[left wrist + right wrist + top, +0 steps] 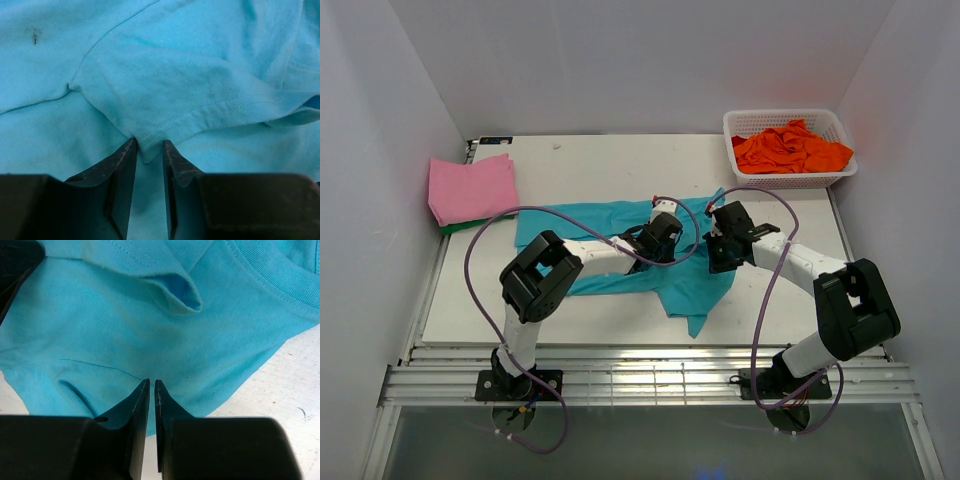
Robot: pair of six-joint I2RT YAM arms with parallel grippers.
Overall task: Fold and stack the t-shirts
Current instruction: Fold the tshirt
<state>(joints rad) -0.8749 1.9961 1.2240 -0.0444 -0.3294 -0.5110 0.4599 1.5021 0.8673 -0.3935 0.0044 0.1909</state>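
Watching remotely, I saw the left gripper (149,144) parted around a sleeve hem of the teal t-shirt (175,85), while the right gripper (152,382) sat closed on its cloth just to the right.

From above and behind my bases (518,385), the top camera faced down over the table (620,165). Both wrist cameras looked close past my fingers (122,170) onto its teal t-shirt (560,222).
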